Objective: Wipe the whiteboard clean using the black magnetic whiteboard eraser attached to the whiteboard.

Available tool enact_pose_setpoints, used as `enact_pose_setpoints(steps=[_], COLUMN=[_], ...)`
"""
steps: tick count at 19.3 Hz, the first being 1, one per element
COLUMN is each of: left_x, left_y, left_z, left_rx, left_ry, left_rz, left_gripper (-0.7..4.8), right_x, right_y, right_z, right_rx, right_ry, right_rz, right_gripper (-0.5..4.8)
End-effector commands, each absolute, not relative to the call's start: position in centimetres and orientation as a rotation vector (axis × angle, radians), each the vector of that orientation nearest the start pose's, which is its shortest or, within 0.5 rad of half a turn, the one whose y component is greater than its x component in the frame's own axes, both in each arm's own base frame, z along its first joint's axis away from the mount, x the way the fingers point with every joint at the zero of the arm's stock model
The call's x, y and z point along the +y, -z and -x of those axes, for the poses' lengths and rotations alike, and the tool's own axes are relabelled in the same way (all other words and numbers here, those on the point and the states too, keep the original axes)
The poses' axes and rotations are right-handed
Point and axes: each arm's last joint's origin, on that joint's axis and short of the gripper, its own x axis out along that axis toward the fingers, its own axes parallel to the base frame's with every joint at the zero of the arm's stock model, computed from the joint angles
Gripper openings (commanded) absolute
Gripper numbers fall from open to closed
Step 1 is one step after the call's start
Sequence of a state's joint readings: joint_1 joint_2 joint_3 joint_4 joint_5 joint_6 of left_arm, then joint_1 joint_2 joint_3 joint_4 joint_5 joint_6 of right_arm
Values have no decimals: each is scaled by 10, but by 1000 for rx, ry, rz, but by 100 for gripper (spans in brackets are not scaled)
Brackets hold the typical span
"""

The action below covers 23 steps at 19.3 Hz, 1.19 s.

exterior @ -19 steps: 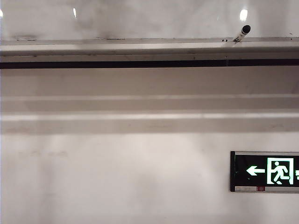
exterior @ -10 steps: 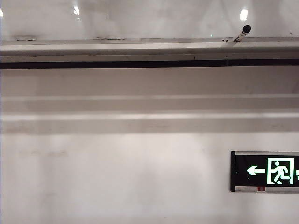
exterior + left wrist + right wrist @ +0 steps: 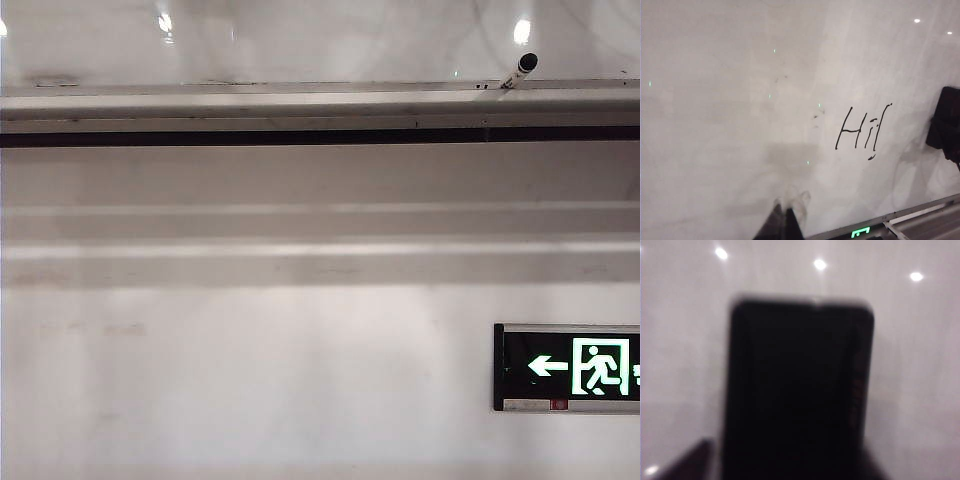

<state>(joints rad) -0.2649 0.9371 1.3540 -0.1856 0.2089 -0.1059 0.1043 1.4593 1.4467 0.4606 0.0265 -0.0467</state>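
The exterior view shows no arm, only the whiteboard [image 3: 300,40] above its grey rail [image 3: 300,100], a marker [image 3: 520,70] leaning on the rail, and a lit exit sign [image 3: 570,367] on the wall below. The left wrist view alone shows the handwritten "Hi!" [image 3: 862,130] and the black eraser [image 3: 946,122] beside it at the frame's edge. The left gripper [image 3: 787,215] shows only blurred fingertips near the board; its opening cannot be told. In the right wrist view the eraser [image 3: 797,390] fills the frame, blurred; the right gripper's dark parts flank it, grip unclear.
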Motion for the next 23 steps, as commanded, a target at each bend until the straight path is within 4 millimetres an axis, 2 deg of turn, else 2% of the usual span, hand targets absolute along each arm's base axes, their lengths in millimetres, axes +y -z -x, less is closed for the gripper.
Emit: enact_pose_setpoints(steps=[1, 6, 14, 17, 20, 23], left_x=[-46, -47, -48, -48, -48, -49], left_y=[-495, -495, -495, -495, -495, -495], left_z=[-148, -148, -148, -148, -148, -148], left_rx=[-233, -229, -225, -224, -224, -222], left_ry=[489, 502, 533, 544, 549, 570], left_rz=[109, 108, 104, 102, 102, 99], left_gripper=[-5, -5, -5, -5, -5, -5], right_x=[33, 40, 93, 114, 141, 152], right_y=[-467, -466, -460, -450, -442, -434], right_z=[-322, -322, -316, -322, -326, -332], right_rx=[-472, -474, -460, -449, -519, -528], right_ry=[-60, -159, -270, -286, -290, -298], right_rz=[15, 39, 235, 285, 365, 388], right_gripper=[116, 111, 111, 111, 111, 111])
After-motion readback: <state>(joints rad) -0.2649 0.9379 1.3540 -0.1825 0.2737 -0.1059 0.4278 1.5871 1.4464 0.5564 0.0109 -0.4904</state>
